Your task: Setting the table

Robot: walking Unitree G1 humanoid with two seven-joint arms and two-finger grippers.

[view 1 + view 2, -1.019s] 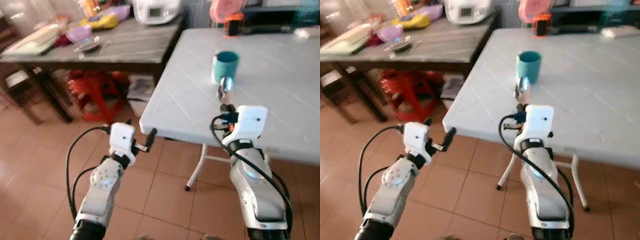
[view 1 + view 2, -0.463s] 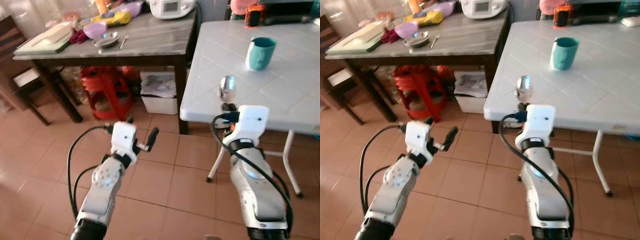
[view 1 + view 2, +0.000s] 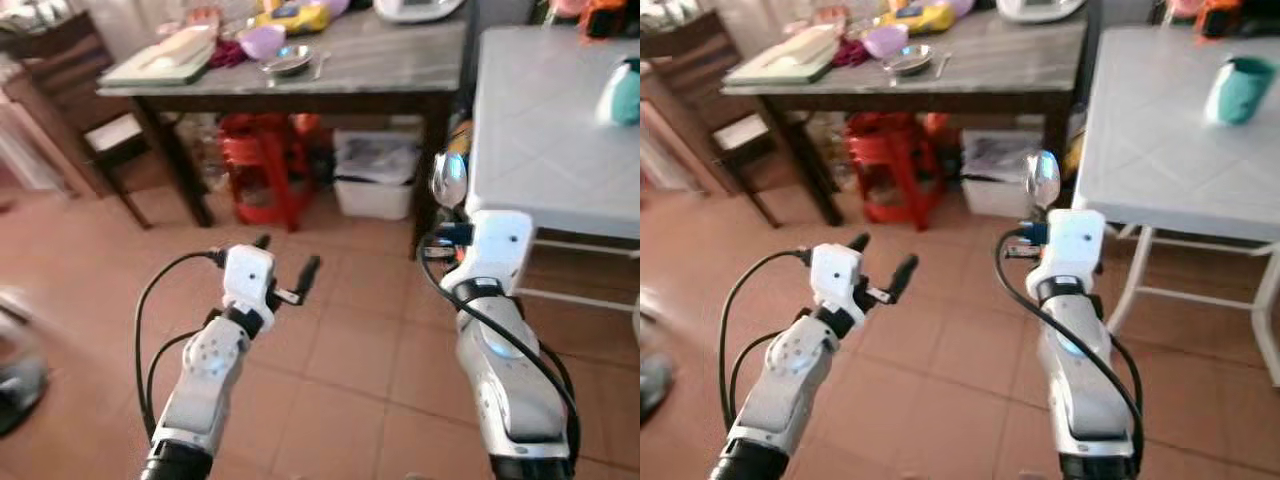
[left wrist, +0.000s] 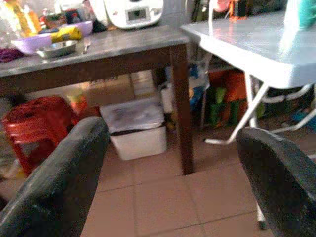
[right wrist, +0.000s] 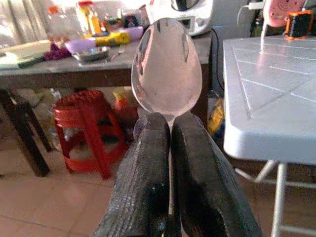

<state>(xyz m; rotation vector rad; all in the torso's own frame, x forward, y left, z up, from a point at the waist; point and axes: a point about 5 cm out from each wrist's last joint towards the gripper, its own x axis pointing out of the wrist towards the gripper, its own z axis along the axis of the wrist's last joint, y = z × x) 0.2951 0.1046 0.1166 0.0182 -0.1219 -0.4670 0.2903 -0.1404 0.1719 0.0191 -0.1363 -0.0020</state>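
Observation:
A shiny metal spoon stands bowl-up, its handle pinched by my right gripper, which is shut on it. In the left eye view the spoon rises above my right wrist, just left of the white folding table. A teal cup stands on that table at the far right. My left gripper is held out over the tiled floor, open, with nothing between its fingers.
A dark wooden table at the back carries a purple bowl, a metal dish, a cutting board and a white cooker. Under it stand a red stool and a white bin. A dark chair is left.
The camera has swung left and back: the white table and teal cup slid to the right edge, and more floor and the dark table show. Both grippers keep their pose, spoon still held.

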